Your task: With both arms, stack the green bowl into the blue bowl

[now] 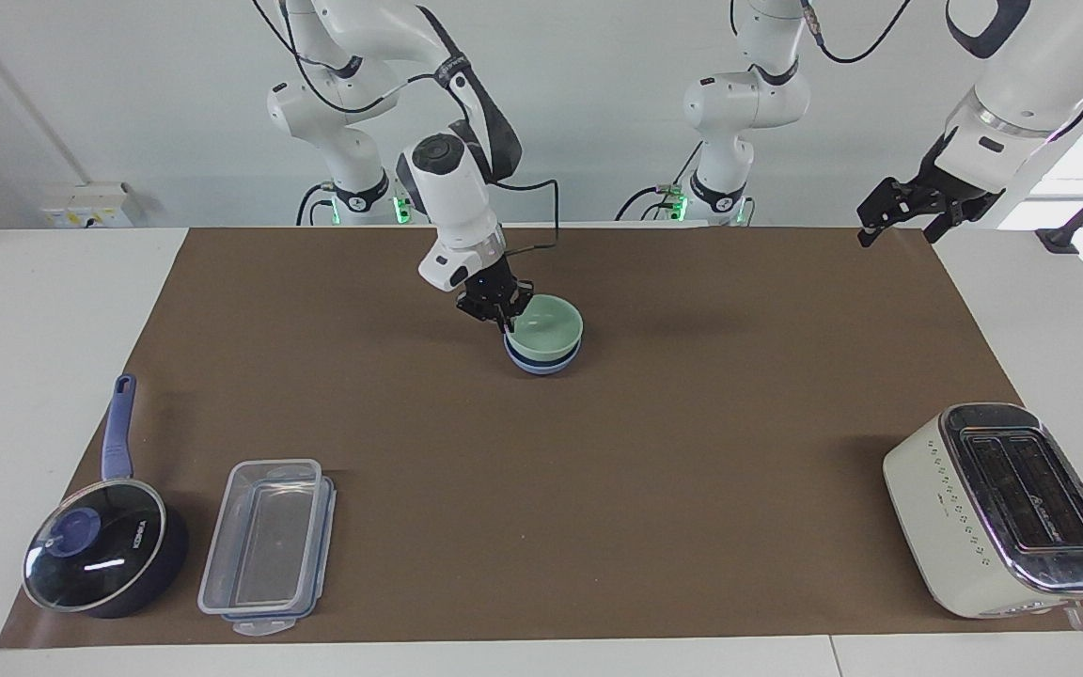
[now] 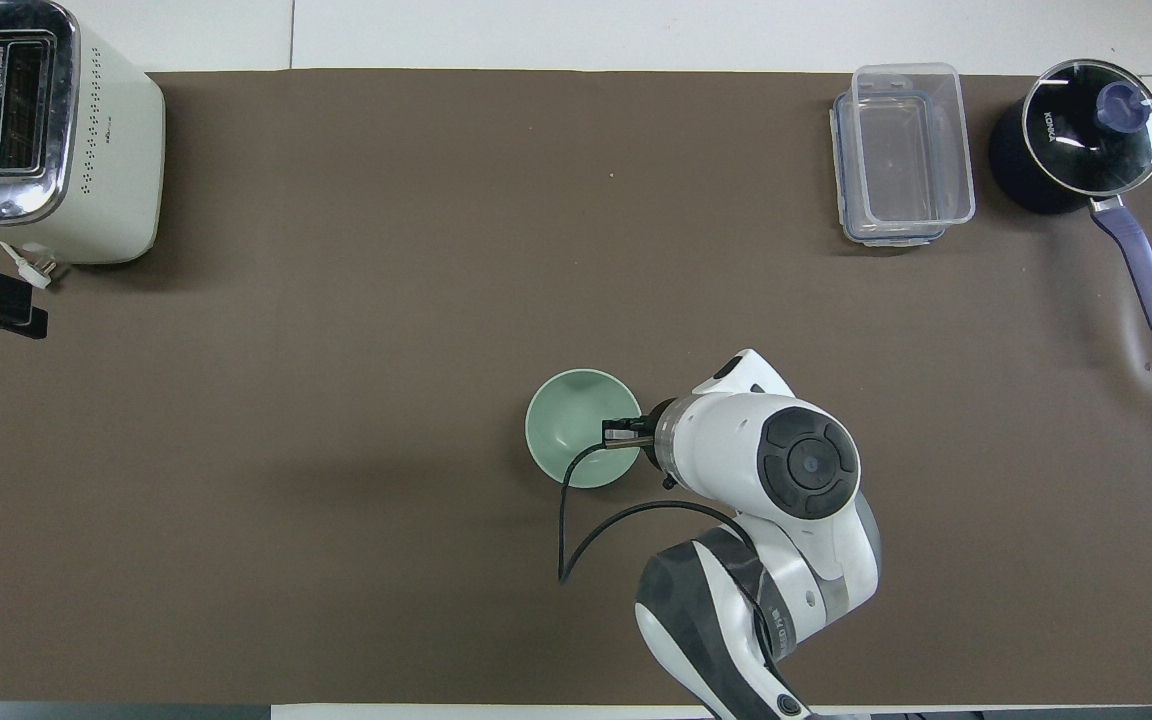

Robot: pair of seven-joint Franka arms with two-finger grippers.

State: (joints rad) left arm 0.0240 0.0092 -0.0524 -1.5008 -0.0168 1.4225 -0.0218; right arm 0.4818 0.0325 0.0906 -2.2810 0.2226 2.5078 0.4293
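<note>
- Right gripper (image 1: 505,317): it is sitting at the rim of the green bowl (image 1: 547,331), on the side toward the right arm's end of the table. Its fingertips are straddling the rim, but whether they are pinching it or have let go cannot be told.
- Green bowl: it is resting upright inside the blue bowl (image 1: 541,363), nested level, with only a low band of the blue one showing beneath it. In the overhead view the green bowl (image 2: 572,428) is covering the blue one completely.
- Stacked bowls: they are standing on the brown mat (image 1: 598,489), near the middle of the table's length and nearer to the robots than any other item on it.
- Right arm (image 1: 452,202): it is reaching down from its base to the bowls, with a black cable looping off its wrist.
- Left gripper (image 1: 913,209): it is hanging in the air with its fingers spread apart and holding nothing, over the left arm's end of the mat, about midway between its near and far edges; the left arm is waiting there.
- Toaster (image 1: 1002,508): it is standing at the left arm's end of the mat, well apart from the bowls and farther from the robots.
- Clear plastic container (image 1: 269,545): it is lying toward the right arm's end, farther from the robots than the bowls.
- Dark blue lidded saucepan (image 1: 104,550): it is sitting just beside the container, nearer the mat's edge, its handle pointing toward the robots.
</note>
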